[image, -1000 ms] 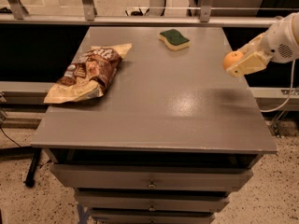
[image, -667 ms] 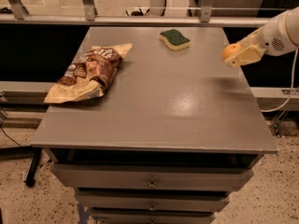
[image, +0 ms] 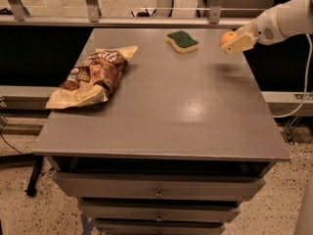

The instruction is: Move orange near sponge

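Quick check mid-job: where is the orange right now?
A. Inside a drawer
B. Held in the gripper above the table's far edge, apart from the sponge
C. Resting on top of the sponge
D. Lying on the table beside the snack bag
B. The orange sits in the gripper, lifted off the table, beside the sponge but not touching it, far from the snack bag.

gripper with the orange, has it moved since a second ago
Yes: the gripper, holding the orange, moved left and back, closer to the sponge.
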You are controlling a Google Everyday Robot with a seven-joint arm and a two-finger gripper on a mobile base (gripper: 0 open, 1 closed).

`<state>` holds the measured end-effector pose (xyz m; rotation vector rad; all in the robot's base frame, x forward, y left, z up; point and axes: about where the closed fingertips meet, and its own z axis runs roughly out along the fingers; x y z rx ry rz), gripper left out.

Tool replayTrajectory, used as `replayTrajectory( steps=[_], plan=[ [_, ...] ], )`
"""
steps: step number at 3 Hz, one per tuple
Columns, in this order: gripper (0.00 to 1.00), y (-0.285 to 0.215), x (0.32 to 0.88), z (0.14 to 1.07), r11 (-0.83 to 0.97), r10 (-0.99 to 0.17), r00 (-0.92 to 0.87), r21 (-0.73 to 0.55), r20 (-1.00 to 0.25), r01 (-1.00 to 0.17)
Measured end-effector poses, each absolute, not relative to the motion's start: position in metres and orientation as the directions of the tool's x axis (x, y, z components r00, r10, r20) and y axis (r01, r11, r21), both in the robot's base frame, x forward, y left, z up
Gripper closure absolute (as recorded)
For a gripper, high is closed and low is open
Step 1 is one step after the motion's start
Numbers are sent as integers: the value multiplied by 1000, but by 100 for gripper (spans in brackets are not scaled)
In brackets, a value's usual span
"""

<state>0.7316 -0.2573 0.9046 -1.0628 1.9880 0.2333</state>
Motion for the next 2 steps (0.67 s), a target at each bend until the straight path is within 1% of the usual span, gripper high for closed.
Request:
replayTrajectory(
  steps=[2],
  plan=[
    [100, -198, 790, 882, 596, -550, -254, -162, -796, -786]
  ],
)
